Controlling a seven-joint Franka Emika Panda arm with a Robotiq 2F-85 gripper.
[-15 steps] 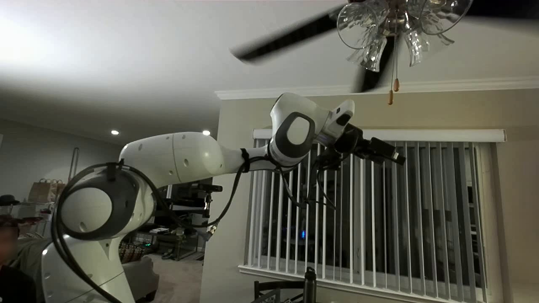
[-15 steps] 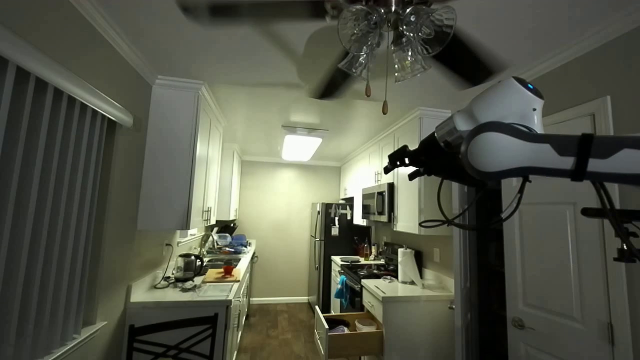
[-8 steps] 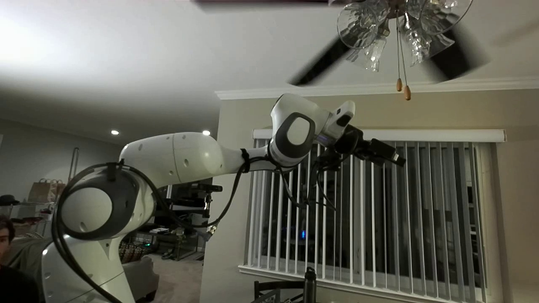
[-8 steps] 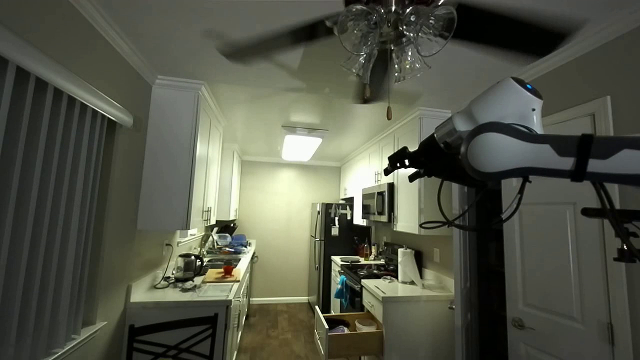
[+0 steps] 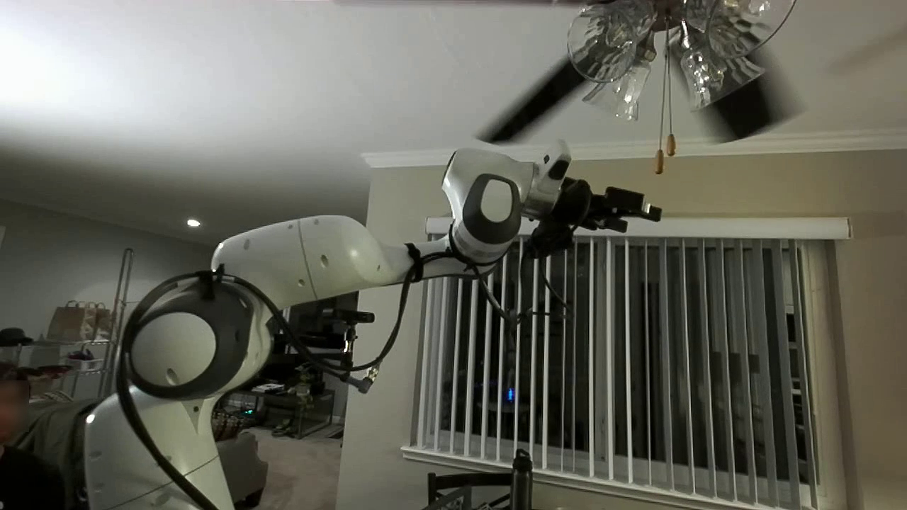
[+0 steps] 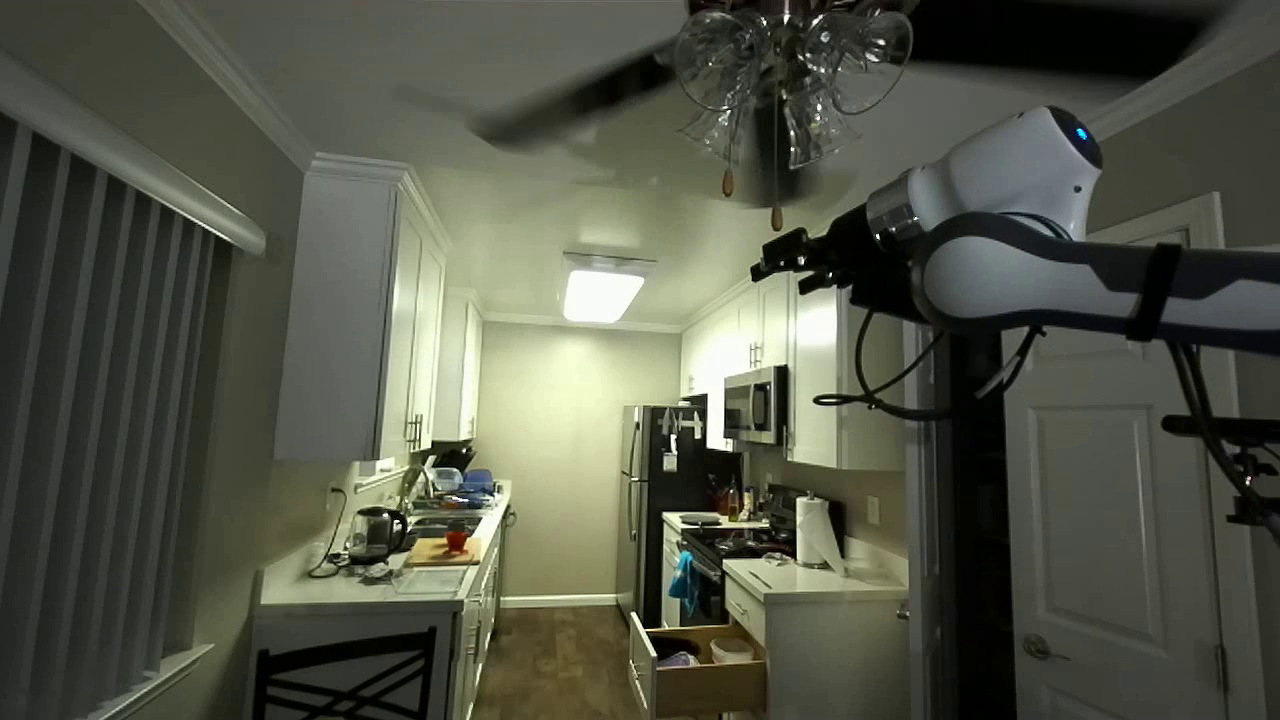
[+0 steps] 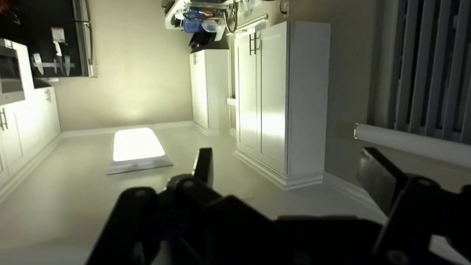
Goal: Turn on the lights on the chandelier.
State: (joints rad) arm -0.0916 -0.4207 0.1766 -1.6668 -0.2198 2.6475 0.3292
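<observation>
Lights (image 5: 602, 42) dark, on the chandelier (image 6: 786, 45) | lower chain knob (image 5: 660, 162) hangs near-upright below the chandelier, above the hand (image 7: 291, 172) in both exterior views, not touching | hand spread wide, holding nothing | hand sits higher, nearer the chandelier, than half a second ago | next move probably upward

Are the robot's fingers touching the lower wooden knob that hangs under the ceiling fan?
Apart. In an exterior view, the wall shows between the fingers and the lower wooden knob above.
</observation>
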